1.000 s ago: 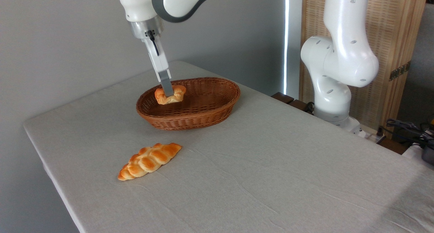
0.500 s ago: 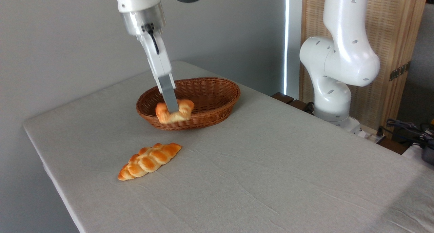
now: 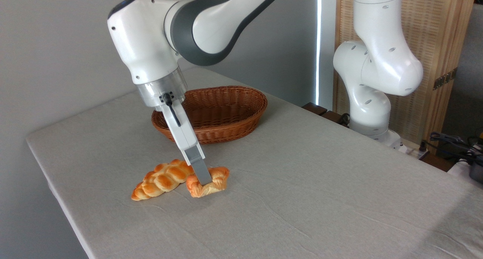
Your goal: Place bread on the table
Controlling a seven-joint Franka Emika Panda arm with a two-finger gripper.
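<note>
**Golden bun just above the cloth, finger still across it**

Golden-orange and lumpy, the bun (image 3: 208, 182) hangs low over the table (image 3: 302, 198), its underside just above the grey-beige cloth; a thin shadow beneath lies on the cloth. The gripper (image 3: 203, 179) is clamped on the bun: one grey finger (image 3: 199, 167) crosses its front face, and the other finger is hidden behind it. The white arm (image 3: 181, 36) slants down from the upper left, with its base (image 3: 371, 100) standing at the table's far right edge. Just left of the bun lies the braided loaf (image 3: 163, 179), its nearer end touching or almost touching the bun. Behind both, well apart from them, the wicker basket (image 3: 226, 115) stands on the table.
</note>
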